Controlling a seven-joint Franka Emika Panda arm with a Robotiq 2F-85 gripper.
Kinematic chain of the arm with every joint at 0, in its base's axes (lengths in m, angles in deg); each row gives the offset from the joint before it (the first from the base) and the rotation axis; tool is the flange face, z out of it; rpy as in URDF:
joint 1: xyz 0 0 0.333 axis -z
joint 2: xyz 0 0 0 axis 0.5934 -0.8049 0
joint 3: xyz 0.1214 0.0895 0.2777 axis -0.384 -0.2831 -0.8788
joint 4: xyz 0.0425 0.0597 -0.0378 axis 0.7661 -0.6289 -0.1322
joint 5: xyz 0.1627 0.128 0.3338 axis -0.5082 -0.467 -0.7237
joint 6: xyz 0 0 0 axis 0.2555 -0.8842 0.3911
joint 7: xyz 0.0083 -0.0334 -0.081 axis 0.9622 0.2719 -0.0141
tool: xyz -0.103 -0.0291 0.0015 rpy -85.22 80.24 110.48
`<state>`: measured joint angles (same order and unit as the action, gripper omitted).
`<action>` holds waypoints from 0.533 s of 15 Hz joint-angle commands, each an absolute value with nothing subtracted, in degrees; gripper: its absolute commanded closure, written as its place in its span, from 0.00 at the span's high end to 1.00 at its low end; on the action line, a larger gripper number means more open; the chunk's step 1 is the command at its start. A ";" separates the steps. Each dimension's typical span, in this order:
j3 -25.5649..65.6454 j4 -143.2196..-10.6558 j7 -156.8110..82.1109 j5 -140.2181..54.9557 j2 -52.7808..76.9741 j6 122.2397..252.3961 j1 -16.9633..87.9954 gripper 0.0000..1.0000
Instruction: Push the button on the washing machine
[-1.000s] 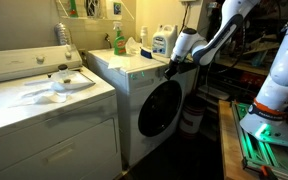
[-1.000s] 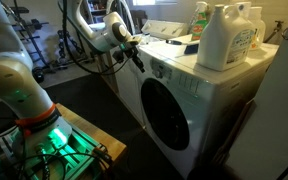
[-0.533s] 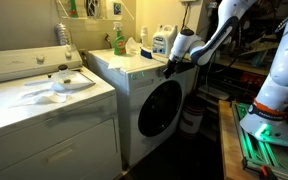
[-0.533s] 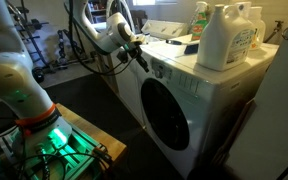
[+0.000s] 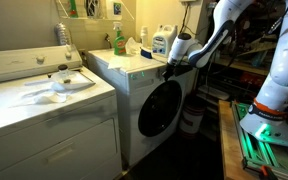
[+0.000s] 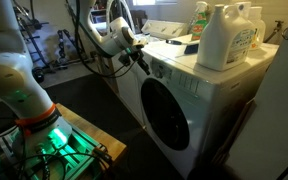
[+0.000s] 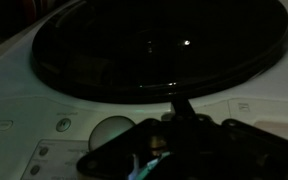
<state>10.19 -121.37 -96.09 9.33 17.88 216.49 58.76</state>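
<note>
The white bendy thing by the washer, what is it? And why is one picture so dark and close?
It is a white robot arm that a person steers. Its dark gripper, a kind of hand, carries nothing and is at the top front of the white washing machine with the round dark glass door. Two pictures come from cameras standing in the room. The dark one comes from a camera on the arm's wrist, close to the door and a pale round button. A big white plastic jug stands on top.
</note>
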 commanded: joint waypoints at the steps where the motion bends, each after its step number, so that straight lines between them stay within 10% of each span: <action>1: 10.81 -119.86 -98.12 11.49 15.56 217.62 58.39 0.00; 8: 10.92 -118.26 -98.65 11.50 13.70 220.47 58.29 0.00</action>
<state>10.20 -119.11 -96.66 9.62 14.99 218.11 58.54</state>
